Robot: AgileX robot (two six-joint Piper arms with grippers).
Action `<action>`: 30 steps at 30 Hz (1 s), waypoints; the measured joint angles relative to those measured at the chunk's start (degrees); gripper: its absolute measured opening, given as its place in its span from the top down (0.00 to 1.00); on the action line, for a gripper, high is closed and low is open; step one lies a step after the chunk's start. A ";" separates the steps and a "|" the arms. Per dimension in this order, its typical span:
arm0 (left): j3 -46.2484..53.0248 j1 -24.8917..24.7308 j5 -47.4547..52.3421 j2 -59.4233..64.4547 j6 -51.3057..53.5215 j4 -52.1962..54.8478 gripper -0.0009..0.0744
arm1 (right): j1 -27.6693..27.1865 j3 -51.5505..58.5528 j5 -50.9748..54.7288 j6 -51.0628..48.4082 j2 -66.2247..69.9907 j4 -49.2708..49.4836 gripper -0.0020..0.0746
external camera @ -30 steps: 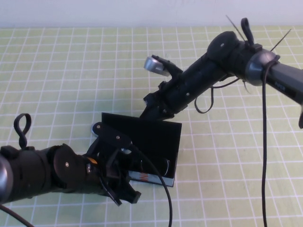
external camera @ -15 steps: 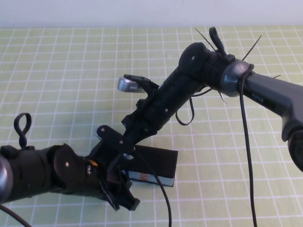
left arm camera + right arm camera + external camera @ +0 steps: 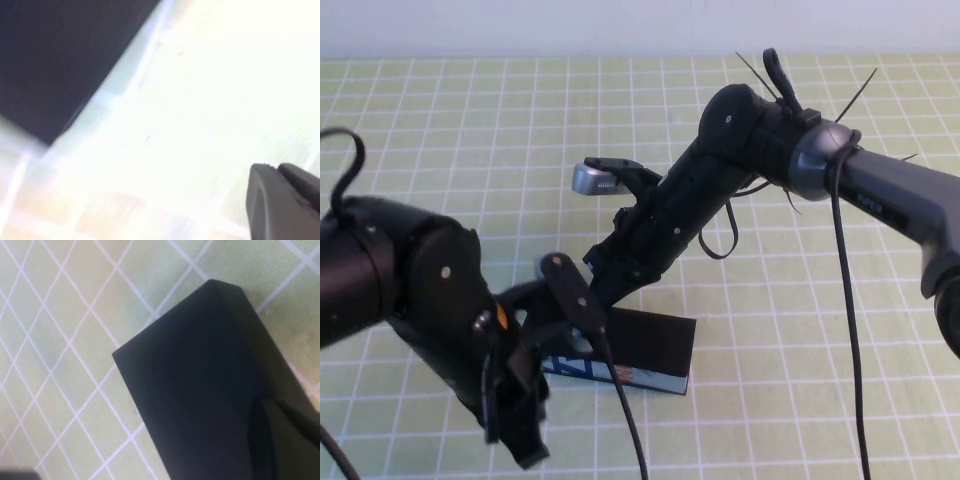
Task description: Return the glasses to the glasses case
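The glasses case (image 3: 655,342) lies shut on the green grid mat, its matte black lid down and its blue, white and orange-red front side (image 3: 620,374) facing me. The glasses are hidden. My right gripper (image 3: 603,287) reaches down from the right to the lid's back left edge. In the right wrist view it (image 3: 290,440) rests against the black lid (image 3: 200,390). My left gripper (image 3: 520,440) hangs at the front left, just left of the case. In the blurred left wrist view only part of it (image 3: 285,205) shows, with the dark case (image 3: 60,60) beside it.
The green mat with white grid lines (image 3: 800,330) covers the whole table. The right arm (image 3: 740,160) crosses above the middle. The bulky left arm (image 3: 400,280) fills the front left. A white wall (image 3: 520,25) runs along the back.
The case lid went from standing open to shut as my right gripper swung left and down onto it. My left arm has lifted and drawn back to the left.
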 joint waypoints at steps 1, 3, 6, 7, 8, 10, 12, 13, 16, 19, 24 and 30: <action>-1.04 0.00 1.48 -0.64 -2.64 2.74 0.99 | 0.00 0.00 0.00 0.04 0.00 0.00 1.00; -2.42 0.00 3.29 -2.17 -7.06 7.27 0.99 | 0.00 0.00 0.00 0.14 0.00 -0.13 1.00; -3.21 0.00 4.12 -5.69 -13.31 13.05 0.99 | 0.23 0.00 0.00 0.29 0.00 -0.87 1.00; -3.33 0.00 4.43 -7.20 -15.27 14.56 0.99 | 0.23 0.00 0.00 0.29 0.00 -1.11 1.00; -3.33 0.00 4.59 -8.45 -16.81 15.67 0.99 | 0.33 0.00 0.00 0.43 0.00 -1.23 1.00; -3.33 0.00 5.15 -11.76 -20.43 17.95 0.99 | 0.30 0.00 0.00 0.82 0.00 -1.25 1.00; -3.33 0.00 5.75 -15.32 -23.19 19.29 0.99 | 0.30 0.00 0.00 1.24 0.00 -1.25 1.00; -3.33 0.00 5.91 -17.22 -24.42 19.70 0.99 | 0.30 0.00 0.00 1.32 0.00 -1.25 1.00; -3.33 0.00 7.05 -22.93 -27.29 20.04 0.99 | 0.30 0.00 0.00 1.45 0.00 -1.34 1.00; -3.33 0.00 8.71 -29.08 -28.80 20.18 0.99 | 0.30 0.00 0.09 1.10 -0.79 -1.95 1.00; -3.33 0.00 10.58 -40.04 -30.42 20.18 0.99 | 0.30 -0.22 0.23 0.51 -6.26 -3.09 1.00; -2.27 0.00 9.11 -52.38 -31.64 18.90 0.99 | 0.30 -0.63 0.74 0.39 -16.47 -4.23 1.00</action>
